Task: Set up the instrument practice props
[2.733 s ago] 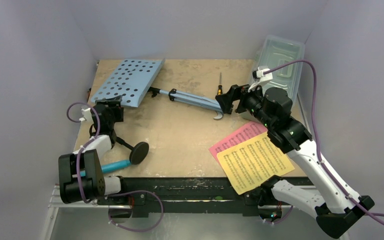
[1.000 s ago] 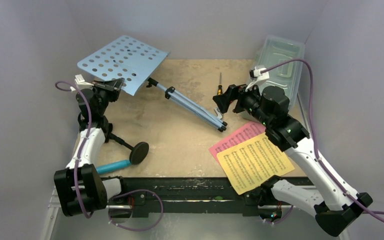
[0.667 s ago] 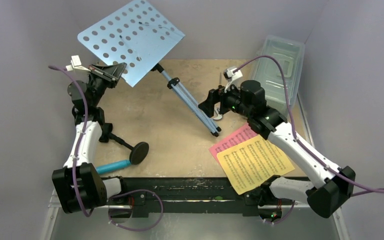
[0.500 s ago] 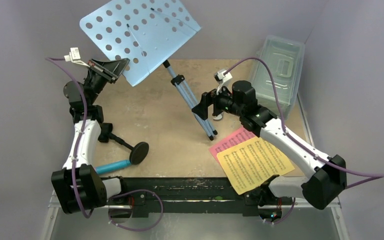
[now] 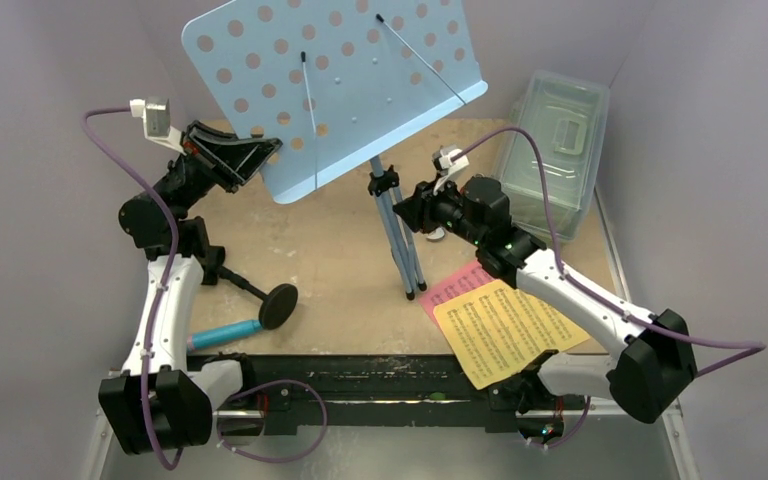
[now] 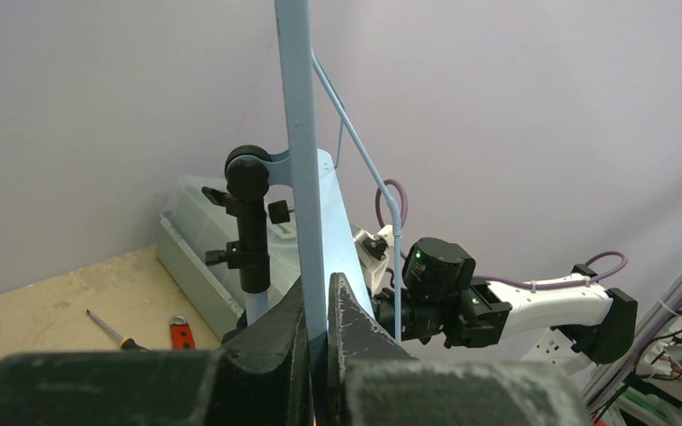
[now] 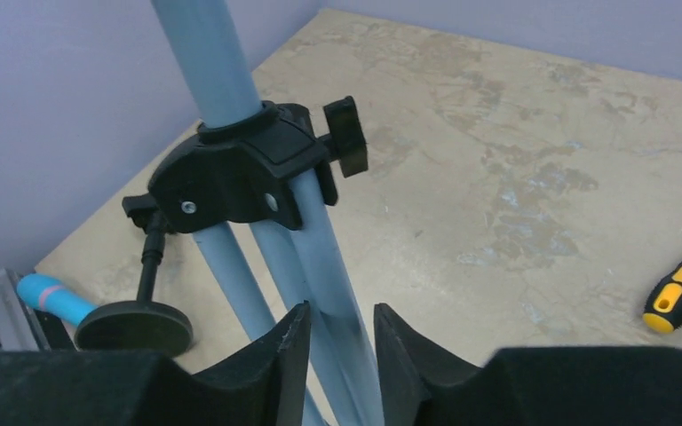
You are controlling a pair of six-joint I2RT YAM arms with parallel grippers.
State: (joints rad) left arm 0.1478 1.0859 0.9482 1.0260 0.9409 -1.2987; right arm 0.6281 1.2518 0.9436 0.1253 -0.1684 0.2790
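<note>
The light blue perforated music stand [image 5: 340,80] is raised nearly upright, its folded tripod legs [image 5: 400,245] resting on the table. My left gripper [image 5: 265,150] is shut on the edge of its desk [image 6: 297,133], the jaws [image 6: 318,288] pinching the thin plate. My right gripper [image 5: 407,210] is closing its jaws [image 7: 342,311] round one blue leg [image 7: 320,257] just below the black collar [image 7: 240,173]. The yellow page [image 5: 510,330] lies over the pink page [image 5: 455,285] at the front right. The cyan microphone [image 5: 222,333] and black round-base mic stand [image 5: 278,305] lie at the front left.
A clear lidded box [image 5: 555,140] stands at the back right. A screwdriver [image 7: 679,297] and a red-handled wrench [image 6: 180,335] lie on the table near it, behind my right arm. Purple walls close in on three sides.
The left arm has swung the stand's desk up and rightward, tipping the stand from lying to nearly upright. The right gripper moved left to the legs and is closing on one.
</note>
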